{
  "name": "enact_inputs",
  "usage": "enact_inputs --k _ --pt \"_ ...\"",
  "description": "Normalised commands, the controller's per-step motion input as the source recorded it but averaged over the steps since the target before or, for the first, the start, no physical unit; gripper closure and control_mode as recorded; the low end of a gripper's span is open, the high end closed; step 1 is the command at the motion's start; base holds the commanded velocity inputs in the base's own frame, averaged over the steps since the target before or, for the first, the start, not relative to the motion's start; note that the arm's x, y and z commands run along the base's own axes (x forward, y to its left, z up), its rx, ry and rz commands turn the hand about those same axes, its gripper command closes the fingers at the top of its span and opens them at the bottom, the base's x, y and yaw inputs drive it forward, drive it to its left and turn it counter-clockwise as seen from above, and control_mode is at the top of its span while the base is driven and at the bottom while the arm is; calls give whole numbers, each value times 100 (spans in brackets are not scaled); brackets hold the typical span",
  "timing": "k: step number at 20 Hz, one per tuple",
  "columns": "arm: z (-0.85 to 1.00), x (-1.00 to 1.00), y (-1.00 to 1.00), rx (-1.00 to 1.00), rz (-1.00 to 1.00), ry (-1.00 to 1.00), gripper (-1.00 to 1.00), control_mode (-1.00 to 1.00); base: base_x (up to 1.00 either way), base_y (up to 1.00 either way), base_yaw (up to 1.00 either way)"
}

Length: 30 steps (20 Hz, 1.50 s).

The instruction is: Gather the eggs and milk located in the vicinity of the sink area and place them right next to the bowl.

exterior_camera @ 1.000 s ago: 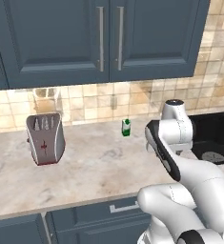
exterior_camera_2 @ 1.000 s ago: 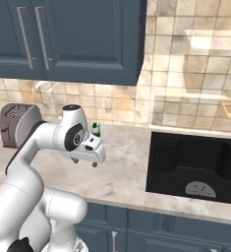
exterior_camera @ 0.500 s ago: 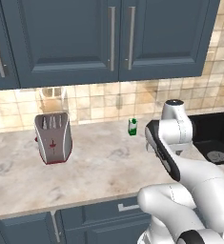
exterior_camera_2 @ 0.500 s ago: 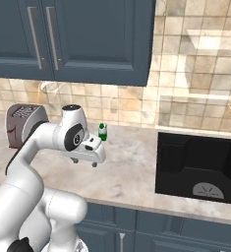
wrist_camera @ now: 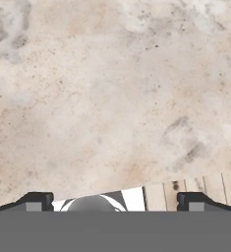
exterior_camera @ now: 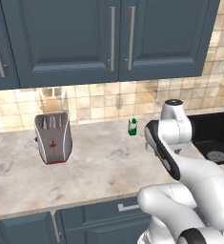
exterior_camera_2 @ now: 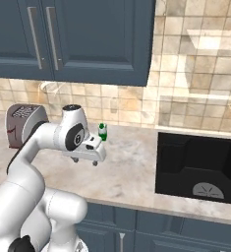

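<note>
Spread, empty pincer (wrist_camera: 115,199) over bare bench (wrist_camera: 112,98); sink (exterior_camera_2: 200,167) off to its side; nothing gathered yet.

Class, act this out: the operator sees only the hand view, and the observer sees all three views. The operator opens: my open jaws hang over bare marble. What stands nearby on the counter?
Observer: A small green milk carton stands by the tiled wall, just beyond the gripper.
Operator: Anything further left?
Observer: A grey toaster stands on the counter.
Operator: Where is the sink?
Observer: The black sink is set into the counter to the arm's right.
</note>
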Motion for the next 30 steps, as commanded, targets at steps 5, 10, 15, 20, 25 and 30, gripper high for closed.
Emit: enact_inputs --k 5,10,15,20,25,30 --pt "-3 26 0 2 3 -2 -100 -100 0 0 0" --pt "-1 36 0 1 1 -2 -100 -100 0 0 0" --pt "0 42 0 0 0 0 -100 -100 0 0 0" --pt "0 24 1 0 0 0 -100 -100 0 0 0" --pt "0 30 18 0 0 0 -100 -100 0 0 0" --pt "0 28 12 0 0 0 -100 -100 0 0 0"
